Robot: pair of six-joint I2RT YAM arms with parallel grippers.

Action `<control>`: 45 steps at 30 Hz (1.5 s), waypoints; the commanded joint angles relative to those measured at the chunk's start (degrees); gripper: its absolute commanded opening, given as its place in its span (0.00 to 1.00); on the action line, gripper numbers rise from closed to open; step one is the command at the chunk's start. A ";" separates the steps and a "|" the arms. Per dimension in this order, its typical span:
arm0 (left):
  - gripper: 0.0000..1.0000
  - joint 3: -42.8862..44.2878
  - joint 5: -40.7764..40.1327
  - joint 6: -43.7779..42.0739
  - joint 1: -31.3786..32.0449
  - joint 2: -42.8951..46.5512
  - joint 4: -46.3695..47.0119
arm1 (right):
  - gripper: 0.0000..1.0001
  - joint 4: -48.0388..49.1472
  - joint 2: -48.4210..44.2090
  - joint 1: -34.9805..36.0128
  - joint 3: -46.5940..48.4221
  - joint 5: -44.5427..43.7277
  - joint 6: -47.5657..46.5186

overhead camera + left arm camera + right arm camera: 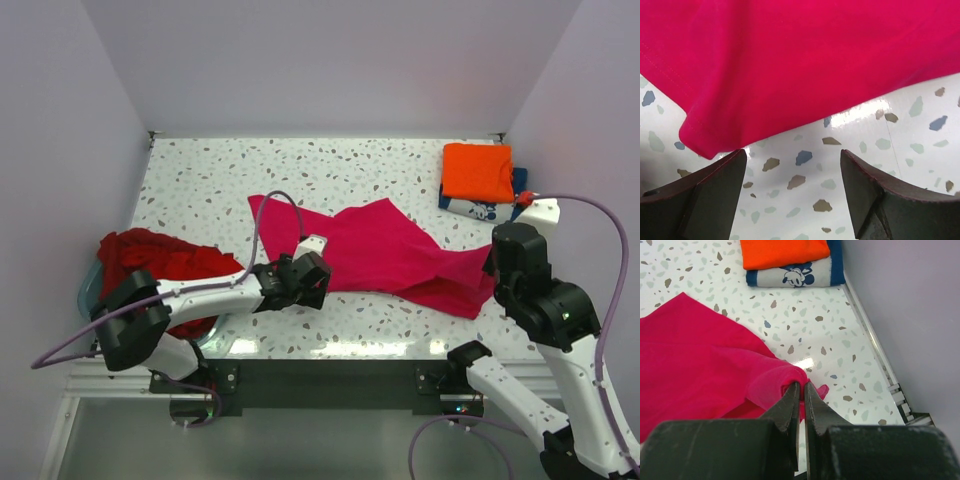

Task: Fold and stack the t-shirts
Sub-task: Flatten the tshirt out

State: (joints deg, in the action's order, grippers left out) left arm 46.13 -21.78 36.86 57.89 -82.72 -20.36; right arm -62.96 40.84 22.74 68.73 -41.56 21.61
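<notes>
A magenta-pink t-shirt (385, 250) lies spread across the middle of the speckled table. My left gripper (318, 290) hovers at its near left edge, open, with only bare table between its fingers (715, 190); the shirt's hem (705, 145) lies just beyond them. My right gripper (801, 387) is shut on a bunched corner of the magenta-pink t-shirt (775, 375) at its right end. An orange folded t-shirt (478, 170) sits on a navy blue one with white print (480, 208) at the back right. Dark red t-shirts (150, 262) are heaped at the left.
A pale blue tub (88, 290) holds the dark red heap at the left table edge. The right wall and a metal rail (890, 385) run close beside my right gripper. The folded stack (790, 262) lies ahead of it.
</notes>
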 commanded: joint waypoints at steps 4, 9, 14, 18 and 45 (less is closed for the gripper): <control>0.80 3.26 -5.02 -3.63 0.47 -5.17 6.30 | 0.00 1.44 -0.50 -0.24 0.88 0.16 0.19; 0.79 4.50 -7.75 -5.66 0.38 -8.86 7.35 | 0.00 1.43 -0.58 -0.24 0.88 0.52 0.19; 0.72 4.24 -11.34 -6.89 0.38 -12.02 8.40 | 0.00 1.35 -0.67 -0.24 1.32 0.52 0.02; 0.48 3.44 -11.97 -7.51 0.38 -14.05 9.72 | 0.00 0.91 -0.67 -0.16 1.67 0.16 -0.25; 0.00 15.91 18.79 -32.20 -4.96 -7.95 -13.39 | 0.00 0.56 3.45 -0.33 10.20 -0.98 -1.48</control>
State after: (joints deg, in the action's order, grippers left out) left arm 58.92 -5.72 10.07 56.45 -85.19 -31.18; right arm -63.42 42.78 22.74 76.93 -42.09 20.73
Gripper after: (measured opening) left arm 0.020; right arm 0.048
